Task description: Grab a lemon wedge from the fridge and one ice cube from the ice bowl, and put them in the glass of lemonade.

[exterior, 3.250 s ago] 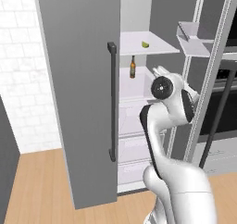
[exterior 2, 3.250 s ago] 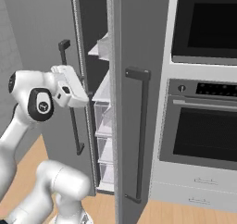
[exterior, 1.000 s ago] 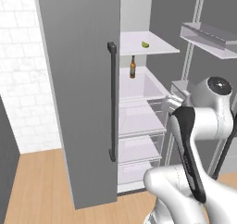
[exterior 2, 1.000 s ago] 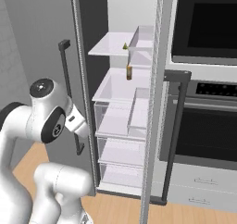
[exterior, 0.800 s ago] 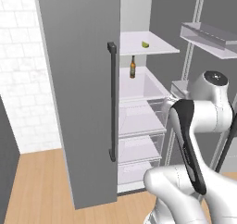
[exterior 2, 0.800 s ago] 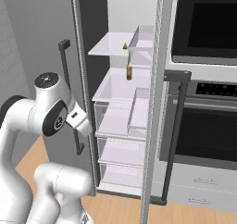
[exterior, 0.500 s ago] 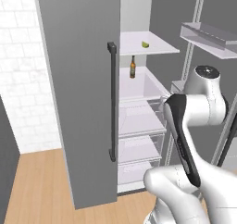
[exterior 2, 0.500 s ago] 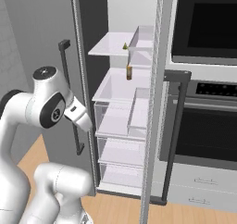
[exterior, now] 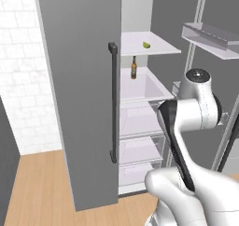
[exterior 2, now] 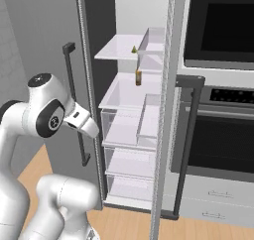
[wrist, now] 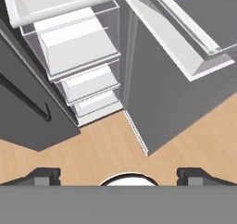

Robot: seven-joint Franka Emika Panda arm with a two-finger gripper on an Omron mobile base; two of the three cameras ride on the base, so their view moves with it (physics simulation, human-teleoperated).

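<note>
Lemon wedge (exterior: pixel 146 45) on upper fridge (exterior: pixel 79 80) shelf

The fridge (exterior 2: pixel 130 110) stands open, its right door (exterior 2: pixel 168 105) swung out edge-on with its dark bar handle (exterior 2: pixel 187 145) facing the black oven column (exterior 2: pixel 223 100). On the top white shelf sits the tiny lemon wedge (exterior 2: pixel 134 49); a brown bottle (exterior 2: pixel 138 77) stands just below. 3 clear drawers sit lower down.

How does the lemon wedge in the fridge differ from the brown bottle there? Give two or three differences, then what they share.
The lemon wedge is yellow-green, low and rounded; the brown bottle is dark, slim and upright. The wedge lies on the upper shelf, the bottle stands on the shelf below. The wedge is much the smaller. Both sit untouched inside the open fridge.
</note>
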